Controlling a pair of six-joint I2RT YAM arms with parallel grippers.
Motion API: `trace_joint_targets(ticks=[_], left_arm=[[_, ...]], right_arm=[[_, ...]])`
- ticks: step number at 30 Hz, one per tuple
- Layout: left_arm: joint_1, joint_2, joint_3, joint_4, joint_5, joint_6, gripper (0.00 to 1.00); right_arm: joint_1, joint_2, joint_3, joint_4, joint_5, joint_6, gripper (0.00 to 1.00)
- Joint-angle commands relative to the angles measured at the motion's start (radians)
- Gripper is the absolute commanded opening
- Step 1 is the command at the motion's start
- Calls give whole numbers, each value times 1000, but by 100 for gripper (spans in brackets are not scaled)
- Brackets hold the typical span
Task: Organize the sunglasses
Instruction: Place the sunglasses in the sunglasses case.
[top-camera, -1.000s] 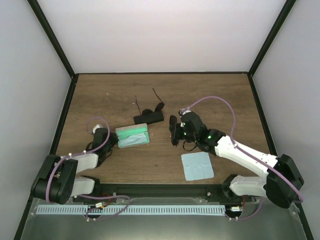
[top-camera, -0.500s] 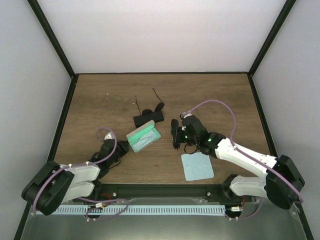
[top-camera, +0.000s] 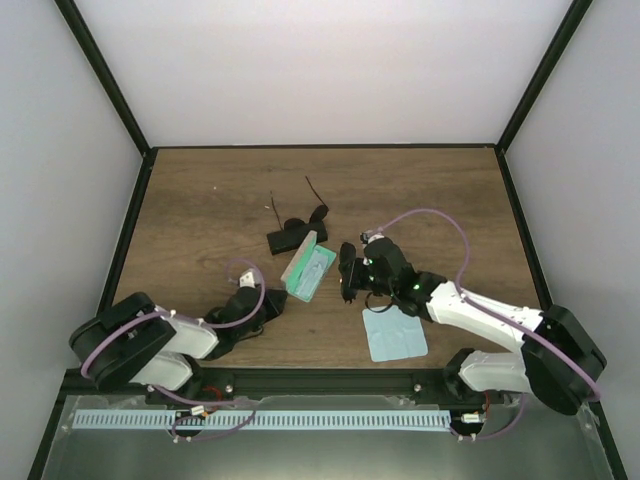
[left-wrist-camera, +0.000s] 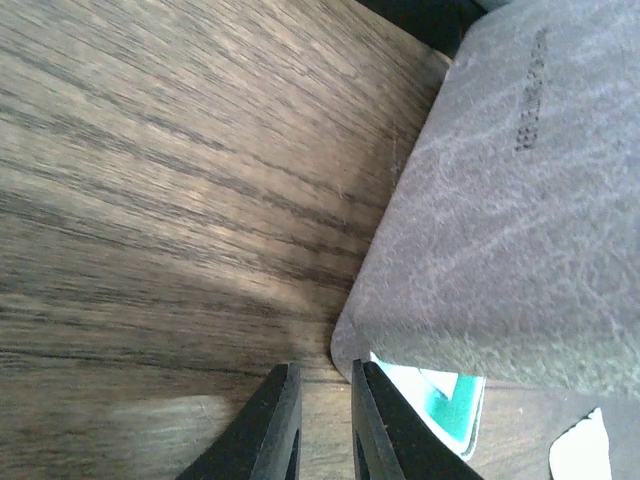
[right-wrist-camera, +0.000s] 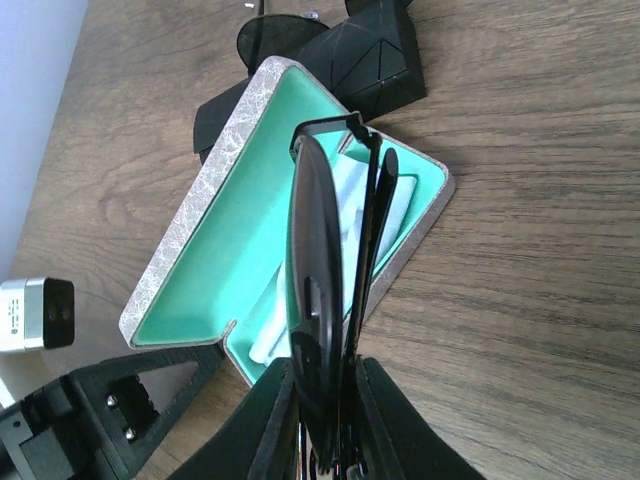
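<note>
One pair of sunglasses (right-wrist-camera: 305, 250), folded, dark lenses edge-on, is clamped in my right gripper (right-wrist-camera: 325, 372). It hangs just above the right edge of an open case (right-wrist-camera: 200, 190) with a teal lining and a pale cloth inside. In the top view this gripper (top-camera: 348, 272) is beside the case (top-camera: 310, 270). A second pair of sunglasses (top-camera: 318, 213) lies against a black case (top-camera: 290, 240) behind it. My left gripper (left-wrist-camera: 325, 375) is low on the table, barely open, with bare wood between its fingers. The grey case's (left-wrist-camera: 520, 220) corner sits right at its tips.
A light blue cloth (top-camera: 394, 333) lies flat on the table in front of the right arm. Dark rails run along both sides of the table. The left arm (top-camera: 215, 330) lies low along the near edge.
The left gripper has slid to the right and the open case has swung round, its long side now pointing away from me. The right gripper with the sunglasses shifted slightly left.
</note>
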Motion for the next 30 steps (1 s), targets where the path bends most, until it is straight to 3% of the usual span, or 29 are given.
trace_joint_targets(ticks=[1, 4, 7, 11, 14, 21, 30], left_arm=[[-24, -59, -2, -44, -15, 54, 16], [-30, -231, -25, -206, -76, 87, 16], [-30, -530, -48, -446, -144, 107, 13], [-28, -888, -45, -724, -251, 124, 14], [-26, -1049, -46, -855, -301, 125, 15], [-17, -1029, -59, -856, -284, 124, 16], [-17, -1068, -35, -894, -314, 168, 18]], right_arm=[[9, -6, -33, 124, 21, 59, 15], [8, -7, -54, 181, 39, 96, 17], [9, 17, -71, 261, 31, 134, 17], [8, 130, -56, 360, -14, 191, 17], [7, 238, -7, 413, -39, 220, 17], [8, 425, 79, 525, -93, 312, 18], [9, 528, 100, 619, -84, 454, 21]])
